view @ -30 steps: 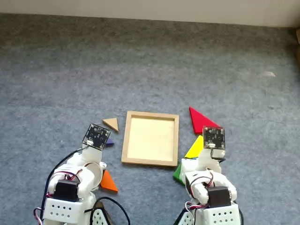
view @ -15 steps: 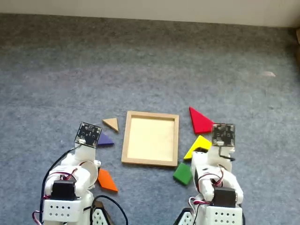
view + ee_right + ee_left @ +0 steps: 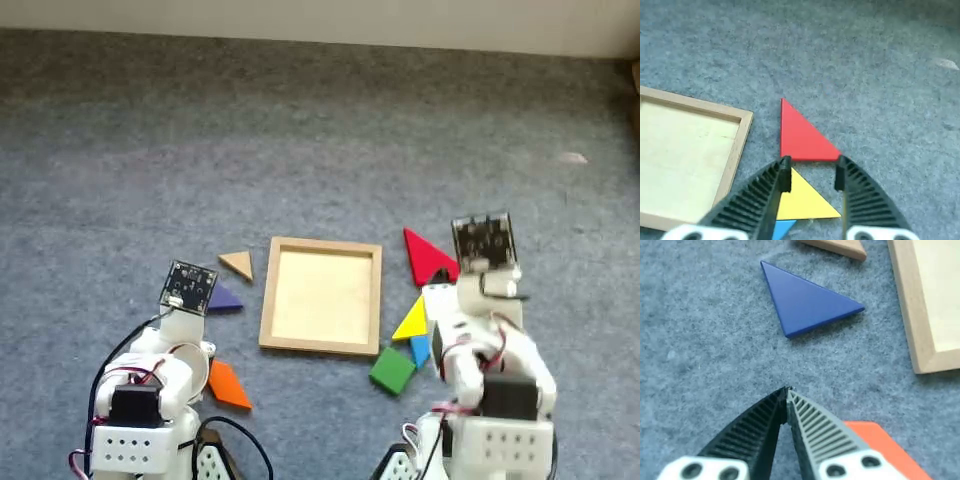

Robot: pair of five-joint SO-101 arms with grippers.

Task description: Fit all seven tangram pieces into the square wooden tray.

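Jaws on the right are held part open and empty over the red triangle and the yellow triangle just beside it, jaws on the left shut on nothing; both pieces may be caught together.

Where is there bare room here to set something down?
Bare: the grey carpet beyond the square wooden tray, and inside it. Crowded: right of the tray, around the red triangle, yellow triangle and green square.

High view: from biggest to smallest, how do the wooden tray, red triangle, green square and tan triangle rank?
1. Tray, by far the largest.
2. Red triangle, one corner hidden behind the right arm.
3. Green square, fairly close to the red triangle.
4. Tan triangle, the smallest.
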